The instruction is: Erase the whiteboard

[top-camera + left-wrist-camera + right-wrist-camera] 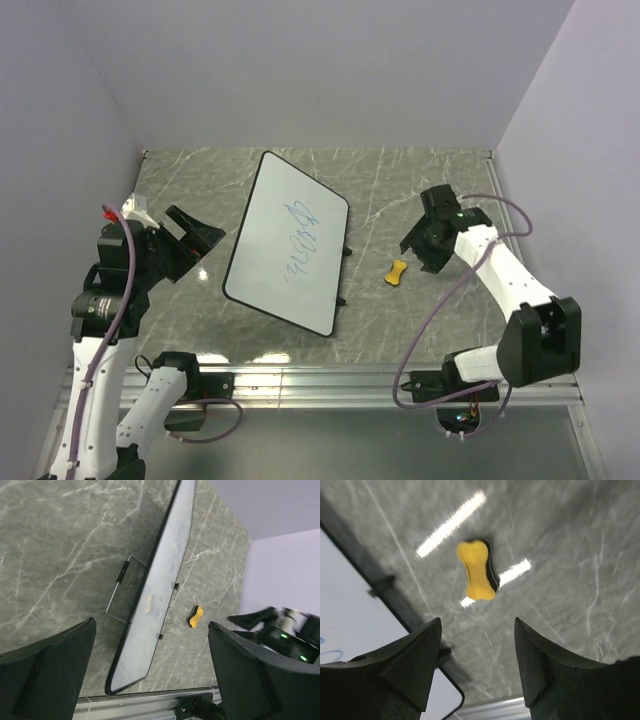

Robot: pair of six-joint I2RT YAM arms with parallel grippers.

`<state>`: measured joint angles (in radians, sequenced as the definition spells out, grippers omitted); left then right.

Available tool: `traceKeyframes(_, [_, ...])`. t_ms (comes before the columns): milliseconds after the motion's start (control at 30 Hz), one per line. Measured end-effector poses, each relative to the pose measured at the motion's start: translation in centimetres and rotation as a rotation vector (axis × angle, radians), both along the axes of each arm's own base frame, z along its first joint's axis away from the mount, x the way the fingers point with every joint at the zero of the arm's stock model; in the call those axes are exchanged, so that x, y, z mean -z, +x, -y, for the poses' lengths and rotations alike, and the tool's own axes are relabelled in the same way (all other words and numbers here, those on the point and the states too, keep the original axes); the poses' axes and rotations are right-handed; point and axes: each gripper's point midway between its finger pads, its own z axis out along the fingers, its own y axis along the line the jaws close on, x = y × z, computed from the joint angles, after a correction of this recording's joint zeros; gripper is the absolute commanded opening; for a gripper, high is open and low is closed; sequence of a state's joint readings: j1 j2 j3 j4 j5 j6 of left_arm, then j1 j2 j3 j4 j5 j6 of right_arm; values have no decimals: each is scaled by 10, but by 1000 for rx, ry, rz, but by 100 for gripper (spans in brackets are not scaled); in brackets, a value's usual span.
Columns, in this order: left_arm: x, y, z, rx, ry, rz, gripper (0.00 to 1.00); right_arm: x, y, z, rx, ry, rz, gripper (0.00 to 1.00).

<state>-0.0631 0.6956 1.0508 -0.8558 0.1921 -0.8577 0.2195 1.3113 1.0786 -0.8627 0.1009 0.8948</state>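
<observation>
We saw a grey marble-patterned table carrying a black-rimmed white rectangular whiteboard with blue scribbles, and a small yellow bone-shaped eraser lying apart, right of it.

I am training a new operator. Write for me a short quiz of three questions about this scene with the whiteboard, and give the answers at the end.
1. True or false: the yellow bone-shaped eraser lies on top of the whiteboard.
2. What colour are the scribbles on the whiteboard? A) red B) blue C) green
3. Fill in: the end effector nearer to the eraser belongs to the ____ arm.

Key
1. False. It lies on the table, to the right of the board.
2. B.
3. Right. The right end effector is open and has nothing between its fingers.
</observation>
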Motion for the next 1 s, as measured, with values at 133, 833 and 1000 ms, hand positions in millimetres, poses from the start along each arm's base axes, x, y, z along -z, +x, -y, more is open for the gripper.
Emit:
traceKeyframes(133, [-20, -3, 5, 27, 5, 49, 99, 27, -20, -19, -42, 45, -125, 66])
traceKeyframes(833, [-29, -3, 6, 70, 94, 62, 100, 86, -10, -38, -147, -65, -305, 70])
traceKeyframes(1000, [-26, -3, 3, 60, 109, 53, 99, 95, -4, -36, -160, -97, -320, 64])
